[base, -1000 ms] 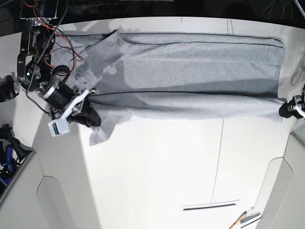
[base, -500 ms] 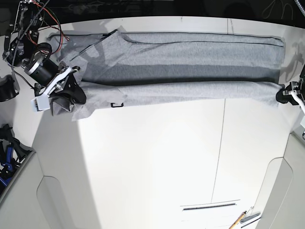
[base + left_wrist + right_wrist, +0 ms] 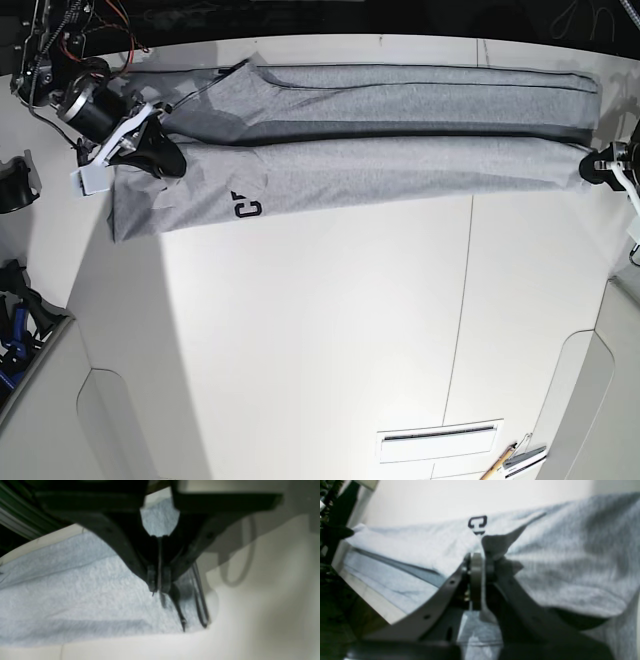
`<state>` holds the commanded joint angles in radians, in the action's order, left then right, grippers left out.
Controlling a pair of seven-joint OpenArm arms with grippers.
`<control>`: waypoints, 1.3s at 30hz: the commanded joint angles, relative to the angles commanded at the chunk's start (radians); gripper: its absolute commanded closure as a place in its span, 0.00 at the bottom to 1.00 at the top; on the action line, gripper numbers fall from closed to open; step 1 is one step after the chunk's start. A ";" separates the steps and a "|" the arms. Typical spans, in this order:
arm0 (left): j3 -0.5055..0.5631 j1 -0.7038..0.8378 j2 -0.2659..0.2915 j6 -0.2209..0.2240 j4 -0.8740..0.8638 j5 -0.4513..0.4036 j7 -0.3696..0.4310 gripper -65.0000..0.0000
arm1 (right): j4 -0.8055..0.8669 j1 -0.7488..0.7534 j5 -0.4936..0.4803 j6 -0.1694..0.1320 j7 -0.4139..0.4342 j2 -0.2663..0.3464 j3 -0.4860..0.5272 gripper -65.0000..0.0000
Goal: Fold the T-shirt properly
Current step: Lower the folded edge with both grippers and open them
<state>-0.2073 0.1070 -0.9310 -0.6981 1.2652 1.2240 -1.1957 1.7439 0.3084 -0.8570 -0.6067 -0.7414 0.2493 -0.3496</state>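
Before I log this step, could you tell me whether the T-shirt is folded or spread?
Partly folded: the T-shirt lies as a long strip, its near layer pinched at both ends.

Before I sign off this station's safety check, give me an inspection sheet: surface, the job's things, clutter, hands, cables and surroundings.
Surface: white table, a thin dark line running down it.
Job's things: grey T-shirt, partly folded in long layers, black lettering partly showing; near layer held up at two spots.
Clutter: pencil at the near edge, dark strips beside it.
Left hand: closed on the shirt near one end.
Right hand: closed on the shirt, a fold of cloth poking out between the fingers.
Cables: red and black wires looping along the right arm.
Surroundings: blue and black gear beyond the table's side; further detail cannot be told.
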 joint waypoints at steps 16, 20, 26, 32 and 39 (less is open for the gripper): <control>-0.005 0.043 0.000 0.000 0.000 -0.017 -0.032 0.72 | 0.000 0.019 0.038 0.008 0.000 0.000 -0.006 0.45; -0.137 0.043 0.003 0.000 0.000 -0.026 -0.032 0.72 | 0.029 0.014 0.006 0.008 0.000 -0.016 -0.075 0.45; -0.390 0.043 0.003 0.001 0.000 0.007 -0.047 0.72 | 0.175 0.013 0.000 0.008 -0.003 -0.074 -0.187 0.45; -0.463 0.113 0.020 0.024 -0.002 0.006 -0.064 0.40 | 0.203 0.013 0.038 0.008 -0.004 -0.086 -0.124 1.00; -0.463 0.165 0.151 0.025 -0.002 -0.095 0.023 0.39 | 0.003 0.013 0.308 0.008 0.130 -0.061 0.044 1.00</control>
<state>-0.6708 0.2722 -0.7795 -0.6731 1.2629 1.1286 -1.1725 1.7473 0.3218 -0.5491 -0.5983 -0.6109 0.1886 -0.3054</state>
